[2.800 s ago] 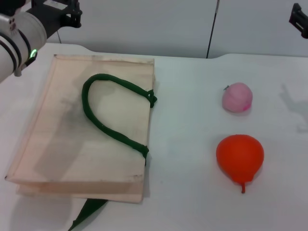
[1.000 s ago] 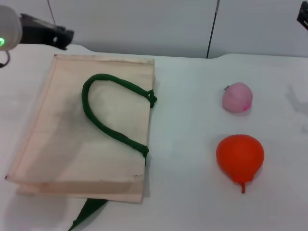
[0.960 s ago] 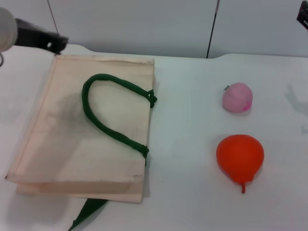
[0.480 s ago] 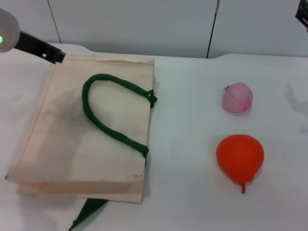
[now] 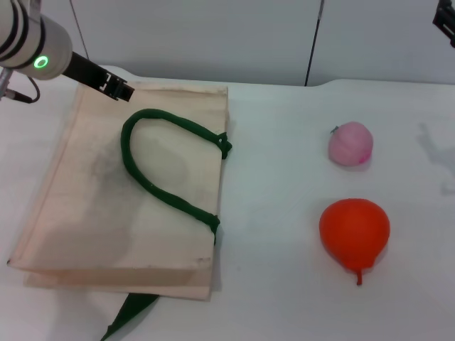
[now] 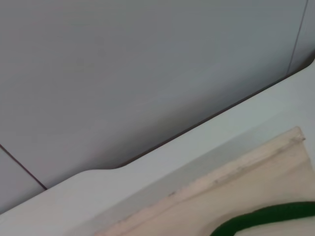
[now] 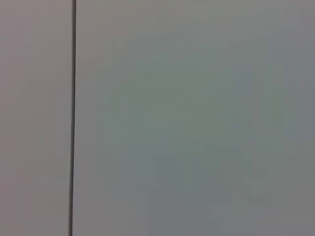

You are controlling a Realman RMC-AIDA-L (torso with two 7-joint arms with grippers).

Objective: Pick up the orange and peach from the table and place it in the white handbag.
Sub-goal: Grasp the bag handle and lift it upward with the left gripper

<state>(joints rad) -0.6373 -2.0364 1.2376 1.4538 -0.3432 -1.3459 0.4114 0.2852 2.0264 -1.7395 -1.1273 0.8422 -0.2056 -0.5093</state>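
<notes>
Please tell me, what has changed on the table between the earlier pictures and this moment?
Only the left gripper moved: from the far left edge of the head view it reached in over the far corner of the white handbag. Nothing was grasped. The handbag, the peach and the orange lie as before; the right gripper stays at the far right.

No text, label, brand, number or sign can be read anywhere in these views.
</notes>
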